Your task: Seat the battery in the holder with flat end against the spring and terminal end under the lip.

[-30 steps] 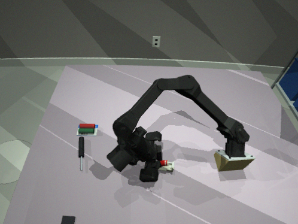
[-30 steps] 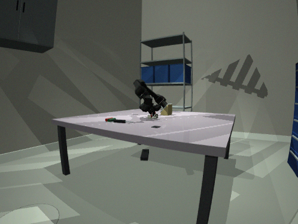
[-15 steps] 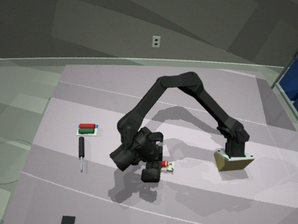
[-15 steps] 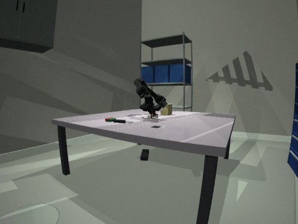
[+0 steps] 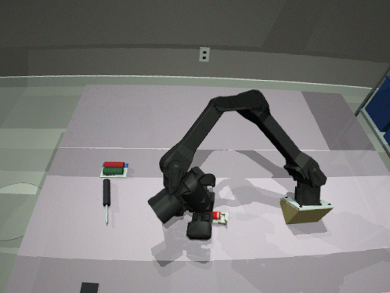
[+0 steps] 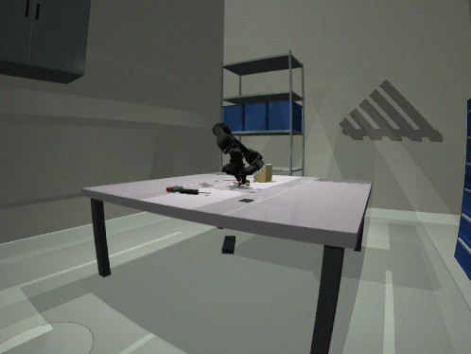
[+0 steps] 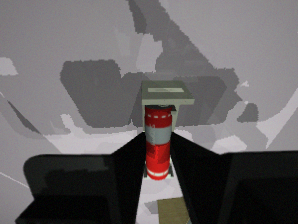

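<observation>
The red battery (image 5: 216, 215) (image 7: 158, 152) with a grey band lies lengthwise between my fingers in the wrist view. My gripper (image 7: 157, 136) is shut on its sides. The pale holder (image 5: 223, 222) (image 7: 167, 94) is beneath and around it. In the wrist view the battery's far end is at the holder's far end wall, close to or under its top edge; contact there cannot be told. Its near end shows a pale rim, with small dark parts of the holder at both sides. The hand hides much of the holder in the top view, and the spring cannot be made out.
A screwdriver (image 5: 106, 193) (image 6: 189, 191) lies left of the arm in the top view. Behind it are a red cylinder (image 5: 113, 164) and a green cylinder (image 5: 113, 171) on a pale base. A dark flat block (image 5: 89, 287) (image 6: 246, 201) is near the front. The tan wedge (image 5: 303, 215) carries the arm.
</observation>
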`<state>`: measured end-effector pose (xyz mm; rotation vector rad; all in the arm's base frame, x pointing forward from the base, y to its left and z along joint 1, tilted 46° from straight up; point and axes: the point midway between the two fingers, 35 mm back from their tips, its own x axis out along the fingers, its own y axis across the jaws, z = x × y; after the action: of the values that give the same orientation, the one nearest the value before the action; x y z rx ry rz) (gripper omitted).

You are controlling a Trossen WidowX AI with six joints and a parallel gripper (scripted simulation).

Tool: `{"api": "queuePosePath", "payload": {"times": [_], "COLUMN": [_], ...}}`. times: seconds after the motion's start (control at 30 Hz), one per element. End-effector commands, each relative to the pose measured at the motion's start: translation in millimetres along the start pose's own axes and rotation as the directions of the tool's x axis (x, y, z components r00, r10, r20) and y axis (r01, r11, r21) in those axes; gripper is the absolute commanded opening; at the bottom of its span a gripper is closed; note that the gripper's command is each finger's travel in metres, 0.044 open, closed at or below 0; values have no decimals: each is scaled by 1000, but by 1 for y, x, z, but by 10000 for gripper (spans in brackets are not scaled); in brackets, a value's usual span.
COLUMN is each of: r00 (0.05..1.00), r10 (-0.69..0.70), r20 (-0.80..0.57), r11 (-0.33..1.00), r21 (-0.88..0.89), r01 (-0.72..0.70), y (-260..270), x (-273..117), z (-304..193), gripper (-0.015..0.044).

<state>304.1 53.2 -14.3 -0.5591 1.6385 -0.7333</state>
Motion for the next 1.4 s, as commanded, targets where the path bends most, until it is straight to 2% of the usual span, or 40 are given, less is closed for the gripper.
{"api": "queuePosePath", "payload": {"times": [0.0, 1.37], "r00": [999, 972], "r10": [3, 11], "r20": [47, 233], "r11": [1000, 1000], "r21": [8, 20], "r01": [-4, -16], "y": [0, -2], "x": [0, 8], "z": [5, -2], "gripper": [70, 70]}}
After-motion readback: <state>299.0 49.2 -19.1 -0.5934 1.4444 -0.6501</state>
